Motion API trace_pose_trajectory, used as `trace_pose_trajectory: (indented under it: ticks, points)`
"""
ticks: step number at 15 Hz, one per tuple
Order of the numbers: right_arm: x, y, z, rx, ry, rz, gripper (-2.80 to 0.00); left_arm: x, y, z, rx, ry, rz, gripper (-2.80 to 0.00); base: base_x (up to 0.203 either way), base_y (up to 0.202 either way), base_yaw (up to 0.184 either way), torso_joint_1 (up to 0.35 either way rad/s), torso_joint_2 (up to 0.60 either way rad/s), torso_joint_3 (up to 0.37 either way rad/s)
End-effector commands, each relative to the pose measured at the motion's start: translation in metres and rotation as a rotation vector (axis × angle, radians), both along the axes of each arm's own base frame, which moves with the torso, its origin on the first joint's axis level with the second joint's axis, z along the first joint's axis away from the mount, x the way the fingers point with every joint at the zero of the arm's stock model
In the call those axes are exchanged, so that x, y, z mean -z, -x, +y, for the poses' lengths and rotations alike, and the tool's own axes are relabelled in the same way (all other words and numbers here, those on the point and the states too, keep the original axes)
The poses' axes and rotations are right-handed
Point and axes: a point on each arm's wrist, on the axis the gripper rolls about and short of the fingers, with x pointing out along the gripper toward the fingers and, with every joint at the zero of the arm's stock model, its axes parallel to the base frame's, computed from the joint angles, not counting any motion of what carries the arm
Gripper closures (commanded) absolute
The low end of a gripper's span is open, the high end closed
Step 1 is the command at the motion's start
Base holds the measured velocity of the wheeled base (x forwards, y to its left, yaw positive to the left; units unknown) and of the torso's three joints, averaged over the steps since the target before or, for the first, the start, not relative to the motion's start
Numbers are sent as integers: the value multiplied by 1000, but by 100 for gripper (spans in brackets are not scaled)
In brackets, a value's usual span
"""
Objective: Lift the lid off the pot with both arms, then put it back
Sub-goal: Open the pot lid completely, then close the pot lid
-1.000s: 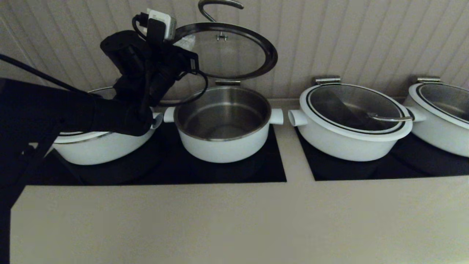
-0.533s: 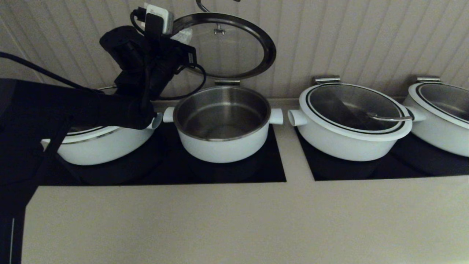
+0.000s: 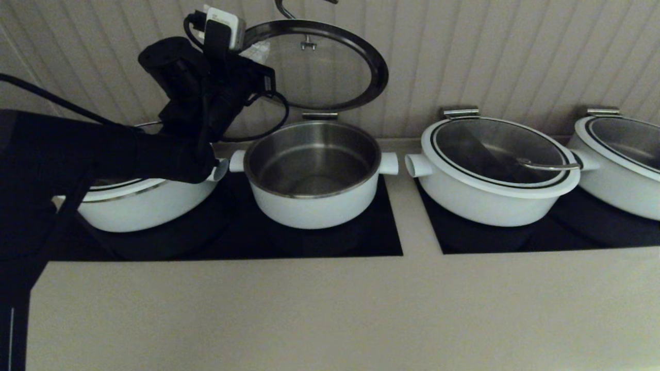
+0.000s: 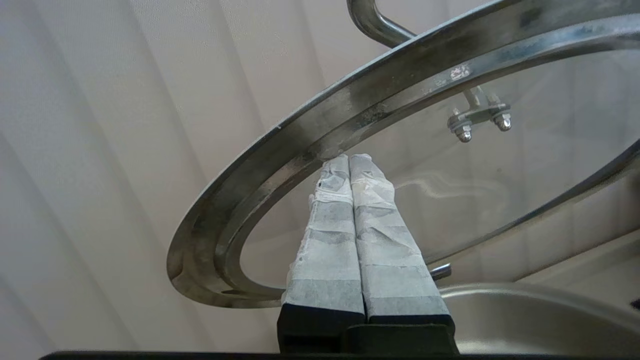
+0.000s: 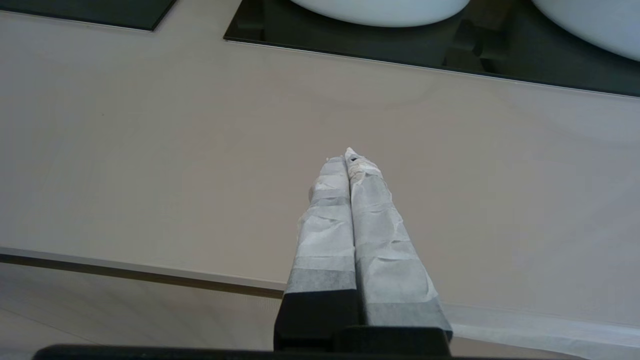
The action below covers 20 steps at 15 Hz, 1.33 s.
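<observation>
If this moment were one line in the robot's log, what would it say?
round glass lid: raised, tilted over open white steel-lined pot | left gripper: shut, tips under lid rim | right gripper: shut, idle above beige counter

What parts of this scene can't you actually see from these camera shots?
- Lid: head view's top edge cuts off its handle.
- Left pincer: shut fingers under the lid's rim; actual contact unclear.
- Leftmost pot: mostly hidden behind the left arm in head view.
- Right pincer: above the counter; absent from head view.
</observation>
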Motion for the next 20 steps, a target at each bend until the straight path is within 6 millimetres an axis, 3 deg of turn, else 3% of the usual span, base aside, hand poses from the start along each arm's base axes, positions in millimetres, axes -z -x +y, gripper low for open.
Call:
trace_pose_trajectory:
  ticks: [1,8,12,17,20]
  points:
    - [0,0,0,0,1,0,0,-4,9,2,0,-5,-1,0,0,0,0,0,0,0]
    - [0,0,0,-1,1,0,0,12,36,9,4,-39,103,0,0,0,0,0,0,0]
    - [0,0,0,0,1,0,0,9,54,15,4,-47,130,0,0,0,0,0,0,0]
    - [0,0,0,0,1,0,0,-8,68,21,0,-66,195,0,0,0,0,0,0,0]
    - [0,0,0,0,1,-1,0,-29,67,21,0,-70,198,0,0,0,0,0,0,0]
